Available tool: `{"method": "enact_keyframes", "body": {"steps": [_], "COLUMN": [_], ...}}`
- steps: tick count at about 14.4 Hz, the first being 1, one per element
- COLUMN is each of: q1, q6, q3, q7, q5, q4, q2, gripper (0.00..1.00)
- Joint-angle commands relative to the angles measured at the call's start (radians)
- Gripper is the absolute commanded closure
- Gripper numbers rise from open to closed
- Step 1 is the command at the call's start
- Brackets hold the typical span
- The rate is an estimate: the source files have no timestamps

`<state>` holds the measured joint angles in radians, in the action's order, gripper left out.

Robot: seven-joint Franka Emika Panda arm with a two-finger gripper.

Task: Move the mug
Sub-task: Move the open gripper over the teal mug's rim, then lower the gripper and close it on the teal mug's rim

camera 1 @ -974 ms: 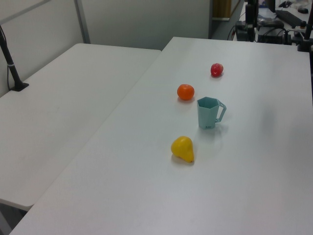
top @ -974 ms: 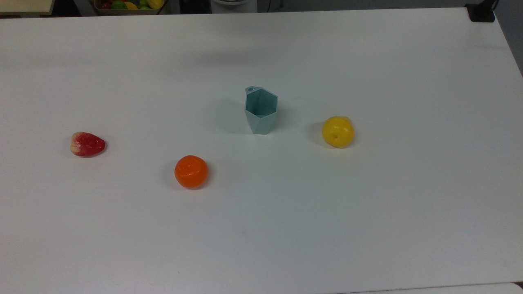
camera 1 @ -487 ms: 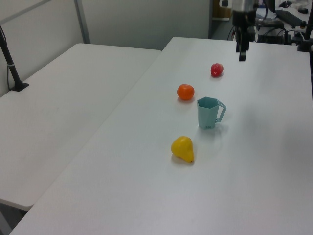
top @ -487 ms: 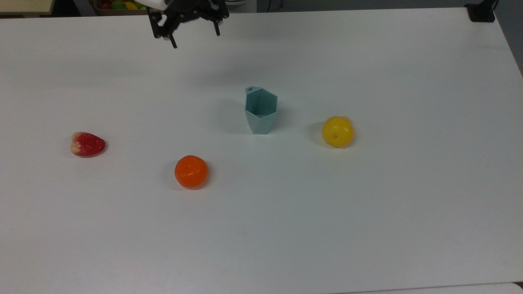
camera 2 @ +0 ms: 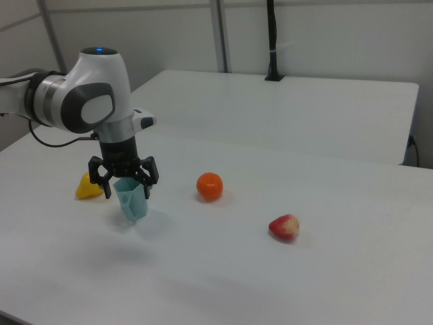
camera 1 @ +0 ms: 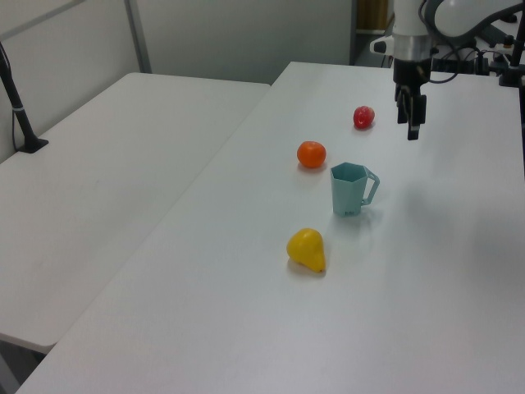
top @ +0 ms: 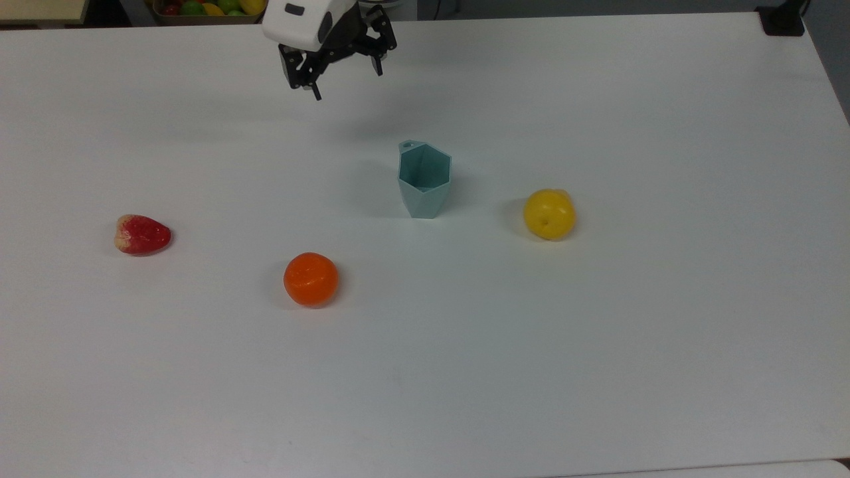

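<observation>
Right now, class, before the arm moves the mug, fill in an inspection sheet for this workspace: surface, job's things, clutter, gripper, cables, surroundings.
Surface: white table, bare apart from four items.
Job's things: pale teal faceted plastic mug, upright, empty, untouched.
Clutter: round orange fruit, yellow pear-shaped fruit, red strawberry-like fruit, all apart from the mug.
Gripper: black two-finger gripper open, holding nothing, in the air and off toward the top view's upper left of the mug.
Cables: black cable hanging behind the arm.
Surroundings: second white table; bin of fruit beyond the table's far edge.
</observation>
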<state>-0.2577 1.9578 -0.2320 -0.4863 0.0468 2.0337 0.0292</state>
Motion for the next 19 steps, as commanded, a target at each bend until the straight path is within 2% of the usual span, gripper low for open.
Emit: {"method": "enact_keyframes", "body": {"steps": [1,5,7,9,11,13,19], "q1": [-0.049,-0.077,-0.092,-0.092,-0.092,-0.092,-0.091], "q6": [0.038,0.085,0.131,0.177,0.176,0.179,0.196], "q3": [-0.018,-0.004,0.026,0.054,0.057,0.057,0.057], "q7": [0.011,0.035,0.08,0.109,0.11,0.112,0.11], "q5": [-0.007,-0.005,-0.007,-0.01,-0.01,-0.01,-0.021], "q4": [0.033,0.017,0.007,0.003,0.003,0.003,-0.018], "q2": [-0.011,-0.075,-0.133,-0.166,-0.167,-0.173,-0.201], "gripper": [0.02,0.05,0.08,0.16,0.25,0.44,0.47]}}
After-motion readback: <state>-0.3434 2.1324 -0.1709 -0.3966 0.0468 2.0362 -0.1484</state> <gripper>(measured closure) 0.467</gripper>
